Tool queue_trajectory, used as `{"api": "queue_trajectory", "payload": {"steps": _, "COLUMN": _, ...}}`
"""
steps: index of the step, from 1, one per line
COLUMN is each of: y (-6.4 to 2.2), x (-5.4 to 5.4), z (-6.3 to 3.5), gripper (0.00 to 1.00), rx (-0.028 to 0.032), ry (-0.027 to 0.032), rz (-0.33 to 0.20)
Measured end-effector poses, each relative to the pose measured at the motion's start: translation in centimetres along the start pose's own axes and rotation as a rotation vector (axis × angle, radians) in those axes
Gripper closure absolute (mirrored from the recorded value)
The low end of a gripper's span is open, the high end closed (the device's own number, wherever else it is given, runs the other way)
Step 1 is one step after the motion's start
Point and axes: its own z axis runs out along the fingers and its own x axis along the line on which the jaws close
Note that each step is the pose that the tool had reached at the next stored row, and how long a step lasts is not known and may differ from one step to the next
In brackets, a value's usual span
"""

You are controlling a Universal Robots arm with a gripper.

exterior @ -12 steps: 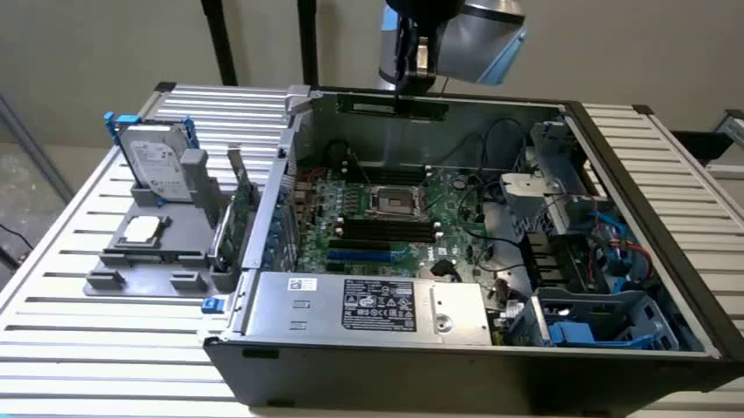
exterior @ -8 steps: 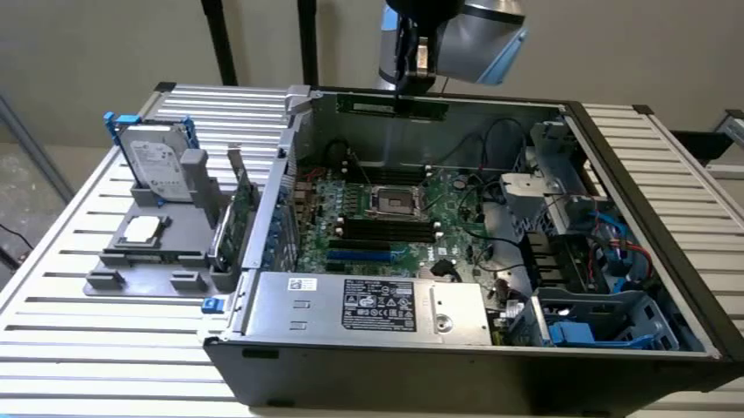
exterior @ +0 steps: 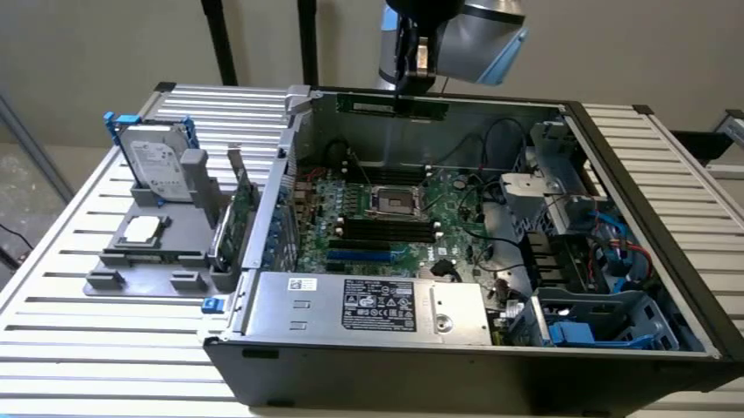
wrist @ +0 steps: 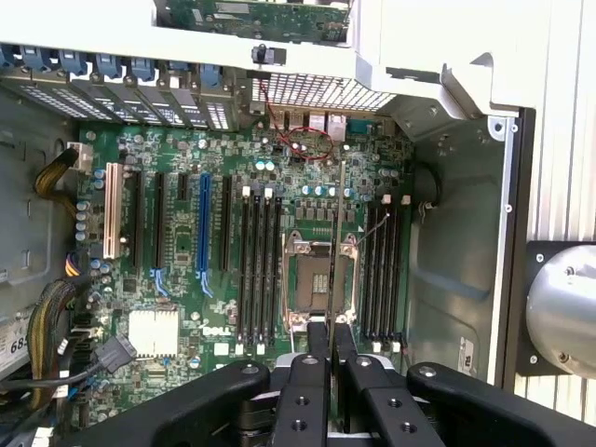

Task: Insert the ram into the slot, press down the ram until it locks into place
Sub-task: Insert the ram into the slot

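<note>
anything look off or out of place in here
Nothing looks damaged or spilled. The ram is clamped in the gripper above the open case, not yet in a slot.

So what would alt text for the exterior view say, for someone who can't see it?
A robot gripper holds a thin green ram stick level above an open computer case, whose motherboard carries black memory slots. On the exterior view's left, a hard drive stands in a grey holder on a slatted table.
</note>
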Motion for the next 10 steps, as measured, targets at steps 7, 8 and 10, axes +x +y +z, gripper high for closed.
{"api": "queue_trajectory", "payload": {"steps": 7, "y": 0.0, "x": 0.0, "z": 0.0, "gripper": 0.86, "rx": 0.0, "ry": -0.0029, "rz": 0.0}}
{"api": "queue_trajectory", "payload": {"steps": 8, "y": 0.0, "x": 0.0, "z": 0.0, "gripper": 0.86, "rx": 0.0001, "ry": -0.003, "rz": 0.0}}
{"api": "queue_trajectory", "payload": {"steps": 10, "y": 0.0, "x": 0.01, "z": 0.0, "gripper": 0.86, "rx": 0.0001, "ry": -0.0031, "rz": 0.0}}
